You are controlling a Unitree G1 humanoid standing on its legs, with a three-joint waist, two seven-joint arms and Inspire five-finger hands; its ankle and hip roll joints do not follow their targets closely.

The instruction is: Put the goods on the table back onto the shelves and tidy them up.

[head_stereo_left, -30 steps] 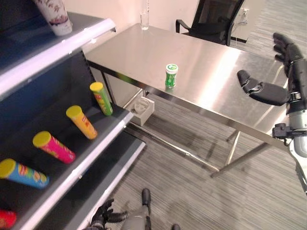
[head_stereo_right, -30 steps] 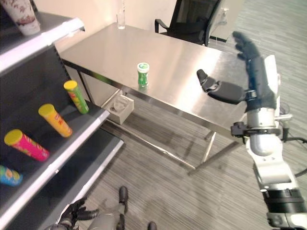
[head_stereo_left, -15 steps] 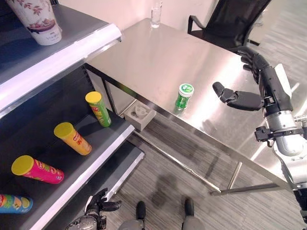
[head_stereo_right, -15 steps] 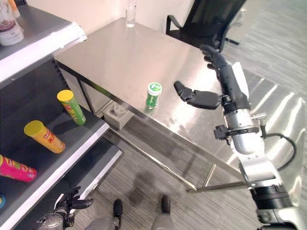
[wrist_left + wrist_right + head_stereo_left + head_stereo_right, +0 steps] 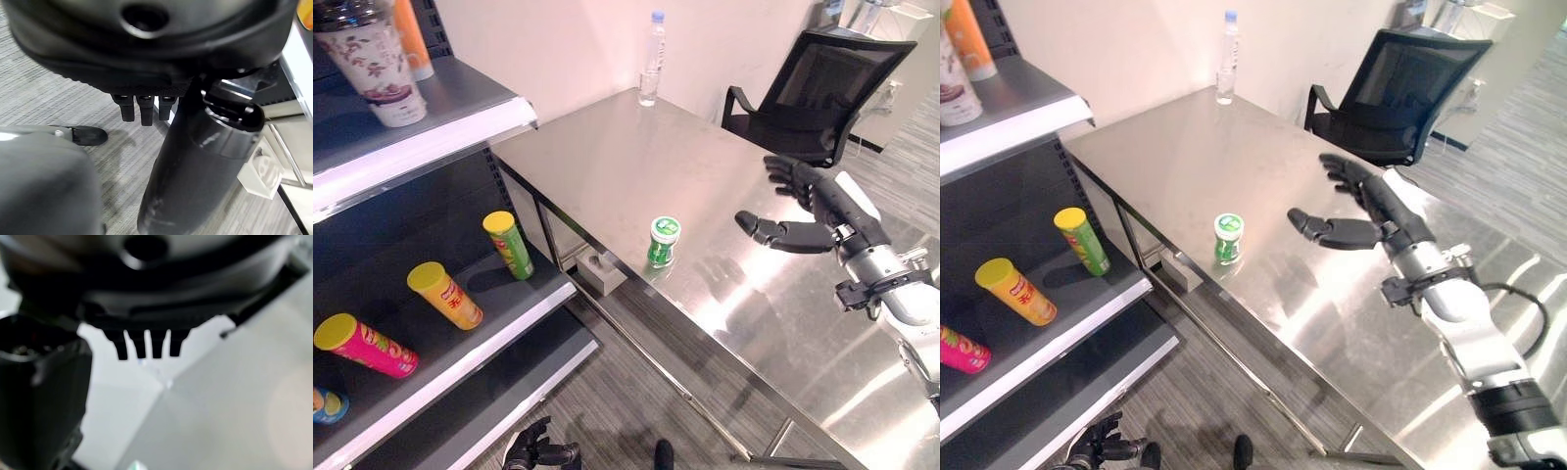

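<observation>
Reach phase: my right hand (image 5: 808, 211) hovers spread and empty over the steel table (image 5: 607, 157), near the small green white-lidded jar (image 5: 661, 241) at its front edge. Next, I judge, closing round the jar.

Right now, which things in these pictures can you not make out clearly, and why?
- Blue can on the shelf: cut off by the left eye view's edge.
- Cup on the upper shelf: its top is cut off by the same view's edge.
- Print on the green bottle on the table: too small to read.
- Left hand, low by the floor: partly cut off by the bottom edge.
- Table past the right hand: blurred in the right wrist view.
</observation>
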